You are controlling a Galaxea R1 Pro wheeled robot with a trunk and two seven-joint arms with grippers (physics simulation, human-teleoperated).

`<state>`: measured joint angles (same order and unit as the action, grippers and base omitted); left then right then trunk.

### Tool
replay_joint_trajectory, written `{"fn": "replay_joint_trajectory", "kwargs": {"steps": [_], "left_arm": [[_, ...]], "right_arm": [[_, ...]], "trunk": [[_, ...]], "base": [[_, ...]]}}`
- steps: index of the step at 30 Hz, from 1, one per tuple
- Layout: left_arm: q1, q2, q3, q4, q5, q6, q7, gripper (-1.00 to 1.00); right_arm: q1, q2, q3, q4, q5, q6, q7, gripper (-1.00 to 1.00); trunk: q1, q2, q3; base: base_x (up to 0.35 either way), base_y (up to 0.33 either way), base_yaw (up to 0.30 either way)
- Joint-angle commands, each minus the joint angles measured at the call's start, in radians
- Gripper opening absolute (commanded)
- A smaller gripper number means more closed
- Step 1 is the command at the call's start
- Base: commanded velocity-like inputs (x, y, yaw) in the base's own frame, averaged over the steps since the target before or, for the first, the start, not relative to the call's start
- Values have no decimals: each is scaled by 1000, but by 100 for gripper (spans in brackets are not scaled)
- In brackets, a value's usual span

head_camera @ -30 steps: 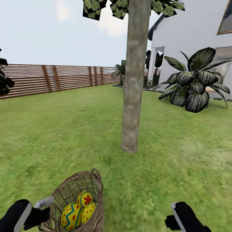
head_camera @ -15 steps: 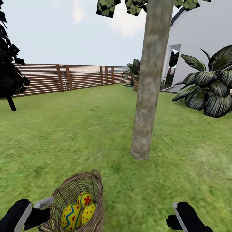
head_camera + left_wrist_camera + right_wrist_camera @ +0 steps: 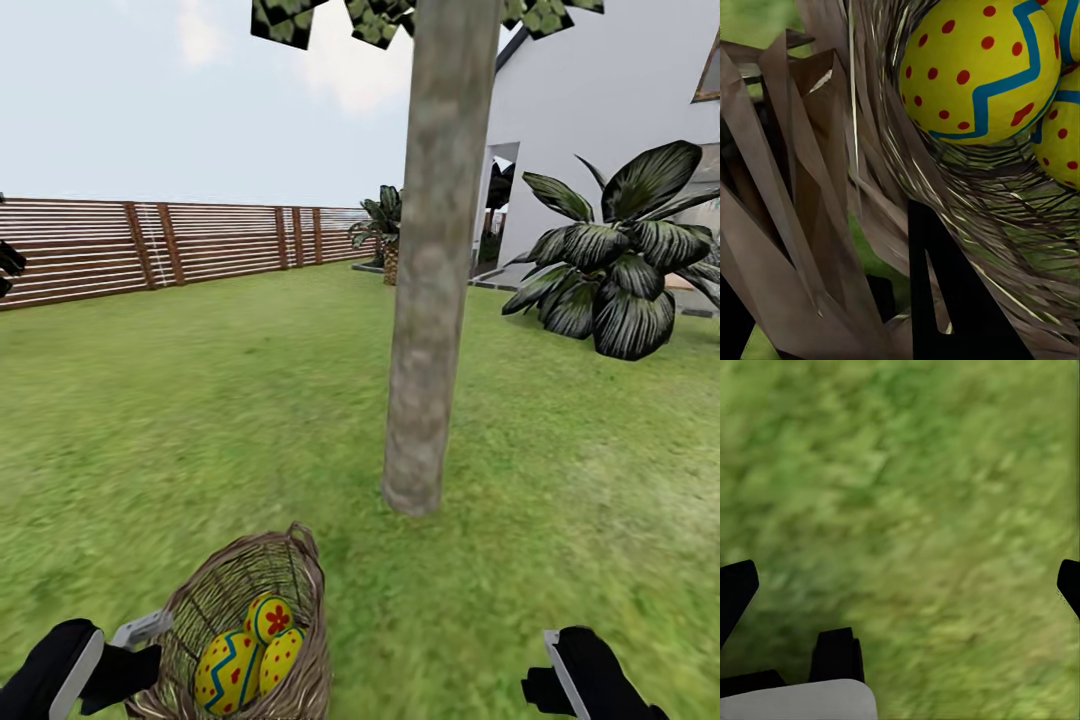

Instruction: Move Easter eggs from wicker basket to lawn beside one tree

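The wicker basket point(image 3: 300, 640) hangs low at the left in the head view, with my left gripper point(image 3: 152, 640) shut on its side wall. Three yellow Easter eggs lie inside: one with a blue zigzag point(image 3: 225, 670), one with a red flower point(image 3: 268, 618), one with red dots point(image 3: 281, 658). The left wrist view shows three eggs point(image 3: 979, 67) point(image 3: 1061, 135) inside the basket point(image 3: 870, 150). The tree trunk point(image 3: 430, 300) rises from the lawn point(image 3: 150, 420) just beyond the basket. My right gripper point(image 3: 552, 682) point(image 3: 900, 585) is open over bare grass.
A brown slatted fence point(image 3: 200, 245) runs along the back. The white house point(image 3: 600, 130) stands at the right behind a broad-leaved dark bush point(image 3: 620, 270). A small palm point(image 3: 385, 230) grows near the house corner. Grass surrounds the trunk's base.
The whole view has shifted: the trunk's base sits lower and nearer in the picture. The basket with its eggs stays in my left gripper, and the right gripper is unchanged.
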<state>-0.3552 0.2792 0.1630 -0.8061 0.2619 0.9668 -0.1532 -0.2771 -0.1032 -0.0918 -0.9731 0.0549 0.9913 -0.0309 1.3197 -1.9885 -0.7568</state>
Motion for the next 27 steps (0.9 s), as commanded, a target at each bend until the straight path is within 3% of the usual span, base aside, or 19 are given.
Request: {"fn": "replay_joint_trajectory", "kwargs": {"steps": [1,4,27], "left_arm": [[-1,0,3,-1,0,5,-8,-100],[-1,0,3,-1,0,6,-9,-100],[-1,-8,1,1,-1,6,-7,-100]], "right_arm": [[-1,0,0,-1,5,4,2,100],[-1,0,0,-1,5,4,2,100],[-1,3,9,-1,6,4,2,100]], "trunk": [[0,0,-1],[0,0,-1],[89,-161,-73]], "base": [[230,0,-10],[39,0,-2],[0,0,0]]}}
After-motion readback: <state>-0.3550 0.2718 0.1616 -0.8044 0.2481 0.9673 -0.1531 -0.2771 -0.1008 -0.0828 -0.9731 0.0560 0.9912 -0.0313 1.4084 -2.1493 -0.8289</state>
